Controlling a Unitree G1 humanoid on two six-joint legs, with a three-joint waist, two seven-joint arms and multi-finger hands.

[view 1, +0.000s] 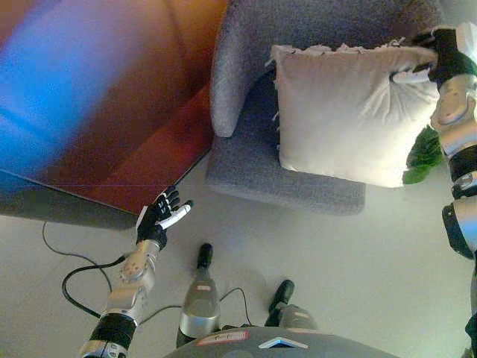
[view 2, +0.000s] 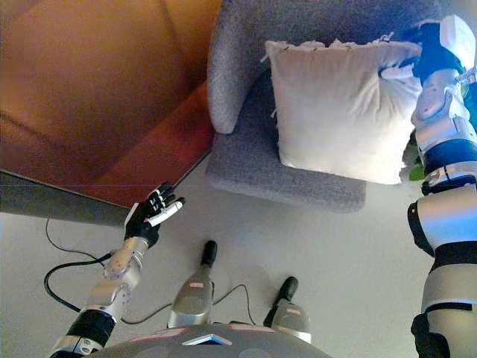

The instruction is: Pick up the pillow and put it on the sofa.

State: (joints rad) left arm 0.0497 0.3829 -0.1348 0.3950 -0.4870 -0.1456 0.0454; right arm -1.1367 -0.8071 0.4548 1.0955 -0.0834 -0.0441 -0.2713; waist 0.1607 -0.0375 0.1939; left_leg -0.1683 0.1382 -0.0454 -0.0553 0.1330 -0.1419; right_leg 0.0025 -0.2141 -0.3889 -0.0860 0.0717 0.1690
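A cream square pillow (view 1: 346, 112) with a fringed edge hangs over the seat of a grey sofa chair (view 1: 253, 168). My right hand (view 1: 436, 56) is half open at the pillow's upper right corner, and the fabric is puckered near the fingers. It also shows in the right eye view (view 2: 421, 52). The pillow's lower part stops short of the chair's front edge. My left hand (view 1: 162, 212) is open and empty, low at the left over the floor, well away from the chair.
A brown-orange surface (view 1: 149, 134) with a dark edge fills the upper left, next to the chair's left arm (view 1: 231, 74). A green leafy thing (view 1: 423, 156) shows behind the pillow's lower right corner. Pale floor (view 1: 358, 268) lies in front.
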